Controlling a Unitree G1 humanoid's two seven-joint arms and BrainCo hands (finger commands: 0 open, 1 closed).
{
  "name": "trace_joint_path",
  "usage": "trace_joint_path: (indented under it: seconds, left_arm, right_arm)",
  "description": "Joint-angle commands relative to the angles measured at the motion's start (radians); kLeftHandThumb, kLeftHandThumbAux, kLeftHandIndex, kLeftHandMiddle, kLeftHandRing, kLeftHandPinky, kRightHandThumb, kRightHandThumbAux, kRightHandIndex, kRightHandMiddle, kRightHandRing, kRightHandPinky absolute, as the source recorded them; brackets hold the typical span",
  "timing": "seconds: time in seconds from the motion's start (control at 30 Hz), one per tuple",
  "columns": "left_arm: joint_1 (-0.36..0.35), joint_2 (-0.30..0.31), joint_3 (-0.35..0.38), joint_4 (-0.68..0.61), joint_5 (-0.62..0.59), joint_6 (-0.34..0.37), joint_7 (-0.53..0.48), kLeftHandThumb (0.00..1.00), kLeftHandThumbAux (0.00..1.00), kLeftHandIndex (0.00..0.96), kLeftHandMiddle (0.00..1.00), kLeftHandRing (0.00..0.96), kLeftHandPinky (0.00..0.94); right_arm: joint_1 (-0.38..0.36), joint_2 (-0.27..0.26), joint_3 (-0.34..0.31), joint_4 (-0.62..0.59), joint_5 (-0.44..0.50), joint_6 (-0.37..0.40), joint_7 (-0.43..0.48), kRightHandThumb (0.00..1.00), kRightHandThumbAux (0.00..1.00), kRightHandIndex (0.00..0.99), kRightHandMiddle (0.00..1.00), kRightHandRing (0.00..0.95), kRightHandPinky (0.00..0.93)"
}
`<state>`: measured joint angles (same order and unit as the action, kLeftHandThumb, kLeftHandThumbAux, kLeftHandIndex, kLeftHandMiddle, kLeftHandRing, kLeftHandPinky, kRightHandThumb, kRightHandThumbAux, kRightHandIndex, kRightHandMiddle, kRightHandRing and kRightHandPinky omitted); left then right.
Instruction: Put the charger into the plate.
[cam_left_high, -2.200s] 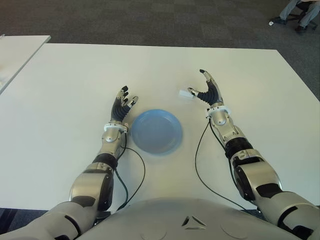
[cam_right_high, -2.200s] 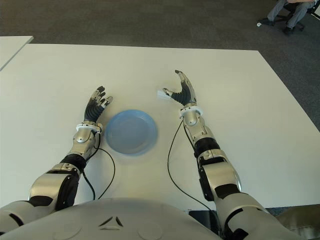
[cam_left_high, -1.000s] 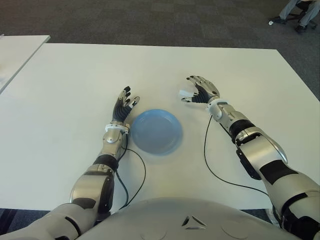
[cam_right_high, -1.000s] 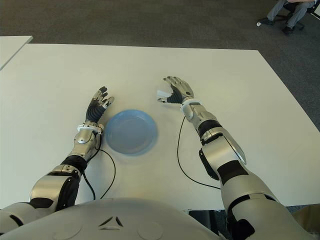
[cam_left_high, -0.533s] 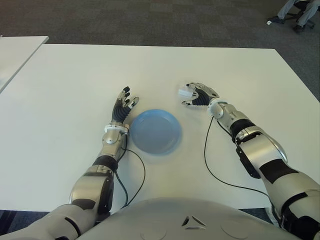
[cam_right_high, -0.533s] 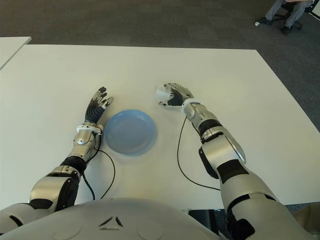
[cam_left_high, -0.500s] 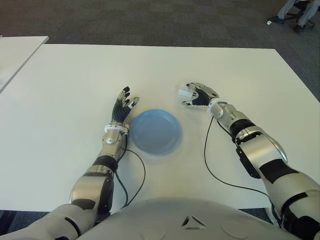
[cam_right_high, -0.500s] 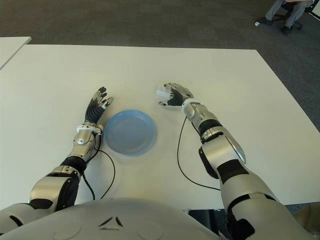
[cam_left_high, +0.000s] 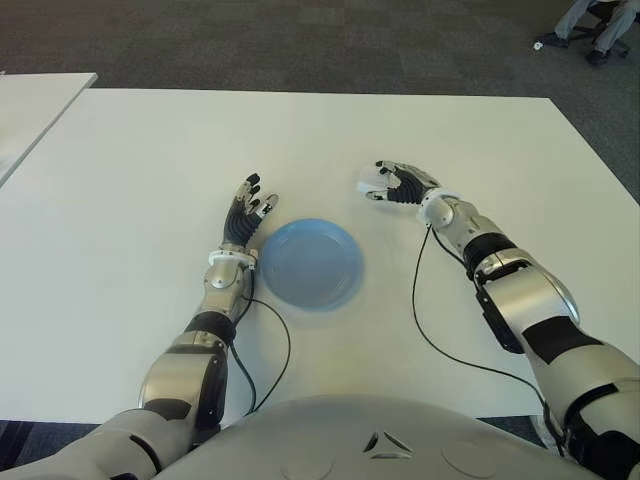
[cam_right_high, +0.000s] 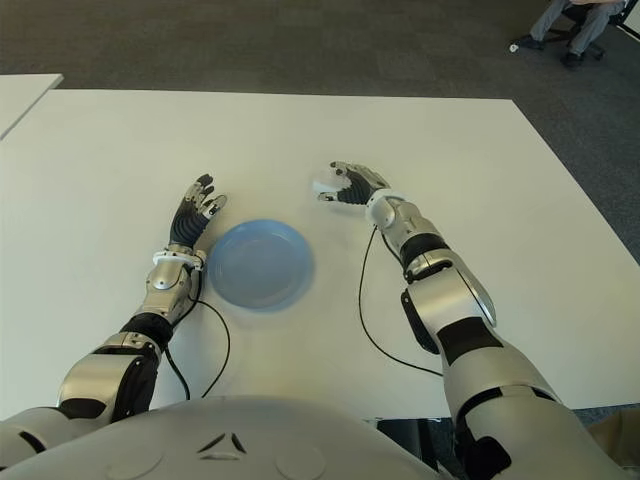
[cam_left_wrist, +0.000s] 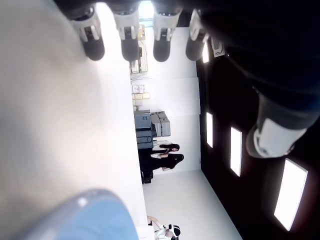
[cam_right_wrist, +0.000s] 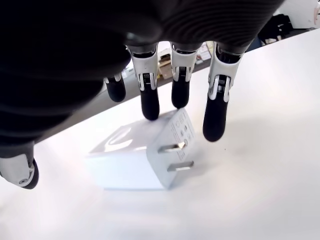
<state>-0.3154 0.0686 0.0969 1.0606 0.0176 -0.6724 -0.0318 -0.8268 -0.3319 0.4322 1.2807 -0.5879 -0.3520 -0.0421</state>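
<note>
The right hand (cam_left_high: 400, 184) is down over the charger (cam_right_wrist: 142, 155) now, palm turned toward the table (cam_left_high: 150, 150), where a couple of seconds back it stood edge-up beside the little white block. Half a second ago the charger lay on the table in the curl of the fingers; now the wrist view shows it lying on the table on its side, prongs pointing out sideways, with the fingers (cam_right_wrist: 149, 95) draped around it and hanging just above. One fingertip looks to be touching its top edge, the thumb sits well off to one side. So: spread and cupping, not clamped, and I'd call this no firm grasp yet.

The charger lies beyond the plate's far right edge, near it but clearly outside. The blue plate (cam_left_high: 310, 262) holds nothing. The left hand (cam_left_high: 245, 215) shows just beside the plate on its left, fingers straight and relaxed, holding nothing, as it did before.

My read: the pickup slipped or is being retried. The fingers and thumb need to close across the block's flat sides before any carry toward the plate.
</note>
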Motion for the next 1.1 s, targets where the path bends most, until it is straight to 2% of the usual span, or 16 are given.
trace_joint_path:
  seconds: [0.03, 0.4, 0.63, 0.83, 1.03, 1.1]
  left_arm:
    - [0.090, -0.012, -0.004, 0.049, -0.003, 0.047, -0.016, 0.000, 0.547, 0.000, 0.020, 0.024, 0.049]
    - [0.095, -0.011, -0.003, 0.039, -0.005, 0.056, -0.017, 0.000, 0.549, 0.000, 0.011, 0.017, 0.045]
    - [0.103, -0.011, -0.004, 0.026, 0.000, 0.042, -0.007, 0.000, 0.550, 0.000, 0.012, 0.020, 0.056]
    - [0.102, -0.010, -0.002, 0.025, -0.001, 0.045, -0.006, 0.000, 0.555, 0.000, 0.018, 0.025, 0.059]
    - [0.099, -0.010, -0.002, 0.026, 0.000, 0.043, -0.004, 0.000, 0.552, 0.000, 0.019, 0.026, 0.058]
    - [0.099, -0.010, -0.003, 0.025, 0.001, 0.040, -0.003, 0.000, 0.554, 0.000, 0.019, 0.026, 0.057]
  right_arm:
    - [0.082, 0.005, 0.015, 0.039, -0.005, 0.048, 0.068, 0.000, 0.453, 0.000, 0.359, 0.476, 0.445]
    - [0.118, -0.013, 0.033, 0.040, -0.007, 0.038, 0.073, 0.000, 0.511, 0.000, 0.467, 0.548, 0.470]
    - [0.171, -0.101, 0.058, -0.050, -0.017, -0.016, 0.094, 0.000, 0.538, 0.000, 0.515, 0.592, 0.516]
    - [0.188, -0.171, 0.092, -0.127, -0.044, -0.008, 0.143, 0.000, 0.551, 0.000, 0.568, 0.639, 0.564]
    - [0.199, -0.231, 0.149, -0.150, -0.096, -0.041, 0.131, 0.000, 0.571, 0.000, 0.593, 0.649, 0.487]
    - [0.207, -0.265, 0.182, -0.157, -0.131, -0.077, 0.099, 0.000, 0.591, 0.000, 0.586, 0.634, 0.381]
